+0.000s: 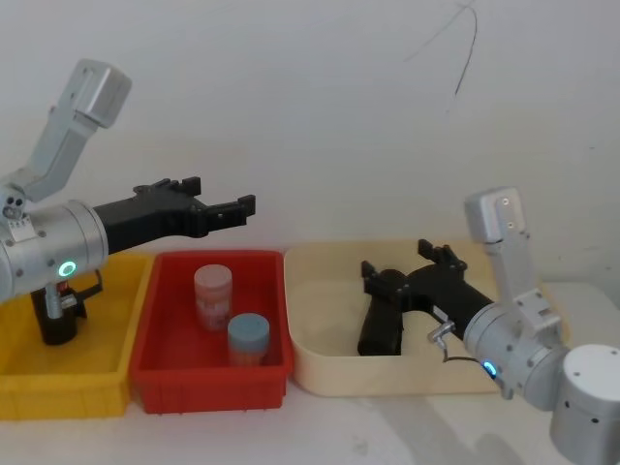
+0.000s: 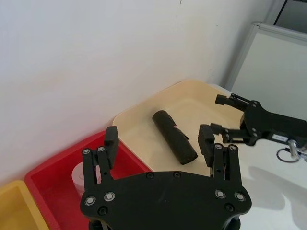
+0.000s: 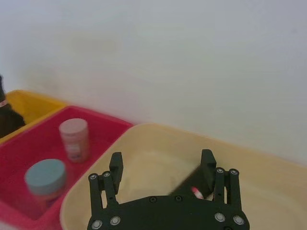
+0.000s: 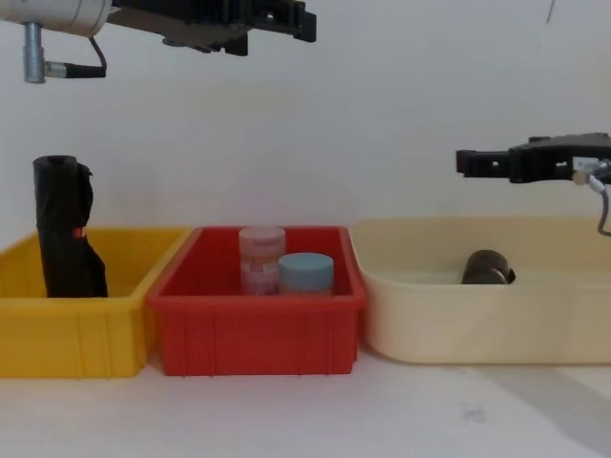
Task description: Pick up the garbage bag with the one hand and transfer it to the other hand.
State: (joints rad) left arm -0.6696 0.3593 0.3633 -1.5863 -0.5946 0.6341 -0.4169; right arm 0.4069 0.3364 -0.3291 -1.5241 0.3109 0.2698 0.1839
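Observation:
The garbage bag [image 2: 175,136], a tight black roll with a red-and-white label [image 3: 196,192], lies on its side in the cream tray [image 1: 387,378]; the chest view shows its round end [image 4: 487,268]. My right gripper [image 1: 402,260], on the arm with the blue ring light, is moving, open, well above the roll, its fingers [image 3: 207,165] apart with nothing between them. On the green-lit arm, my left gripper [image 1: 218,196] is open and empty, high above the red bin [image 1: 208,378] and pointing toward the tray.
The red bin holds a pink jar [image 1: 213,295] and a blue-lidded jar [image 1: 248,339]. A taller wrinkly black roll [image 4: 65,229] stands upright in the yellow bin [image 4: 76,334] at the left. The white wall rises close behind all three containers.

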